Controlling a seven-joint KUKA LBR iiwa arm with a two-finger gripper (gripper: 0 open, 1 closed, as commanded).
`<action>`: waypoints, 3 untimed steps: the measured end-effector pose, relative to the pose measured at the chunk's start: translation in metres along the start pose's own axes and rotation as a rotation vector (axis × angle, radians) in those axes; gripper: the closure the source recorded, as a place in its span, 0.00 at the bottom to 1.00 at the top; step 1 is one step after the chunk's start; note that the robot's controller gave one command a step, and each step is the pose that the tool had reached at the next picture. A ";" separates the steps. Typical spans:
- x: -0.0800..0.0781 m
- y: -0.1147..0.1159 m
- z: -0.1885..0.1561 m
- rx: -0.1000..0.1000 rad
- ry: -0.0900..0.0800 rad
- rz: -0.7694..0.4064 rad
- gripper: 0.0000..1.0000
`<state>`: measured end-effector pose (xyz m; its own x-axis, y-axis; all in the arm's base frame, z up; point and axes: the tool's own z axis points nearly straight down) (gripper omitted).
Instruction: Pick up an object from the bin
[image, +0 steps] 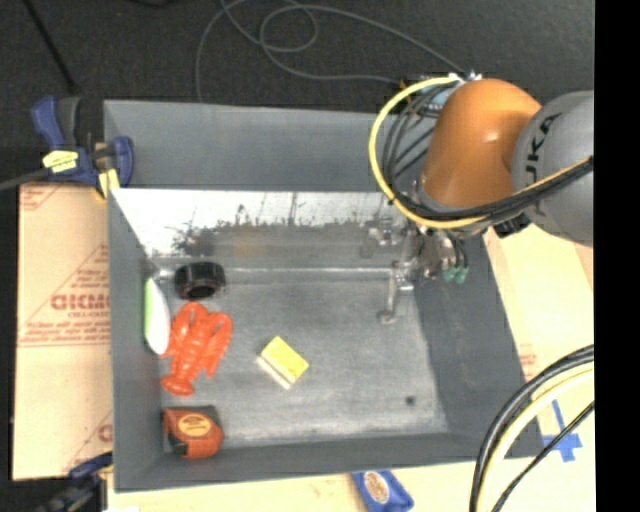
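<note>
My gripper (391, 306) hangs low over the bare floor in the right half of the bin, close to the back wall, with nothing under it. The nearest loose thing is a small yellow block (283, 361), lying to its left and nearer the front. Farther left lies an orange toy lobster (197, 346).
Along the left wall lie a black ring (199, 280), a white and green oblong thing (156, 316) and, in the front left corner, an orange tape measure (192, 432). The arm with its orange cover and cables reaches in over the back right corner.
</note>
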<state>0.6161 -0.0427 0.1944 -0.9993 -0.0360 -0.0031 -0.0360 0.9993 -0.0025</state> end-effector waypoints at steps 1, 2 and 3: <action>0.018 0.022 -0.016 -0.003 0.000 -0.007 0.00; -0.002 0.061 -0.024 0.000 -0.001 -0.009 0.00; -0.015 0.086 0.010 -0.005 -0.007 -0.038 0.00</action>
<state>0.6278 0.0438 0.1841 -0.9972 -0.0739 -0.0106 -0.0739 0.9973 0.0019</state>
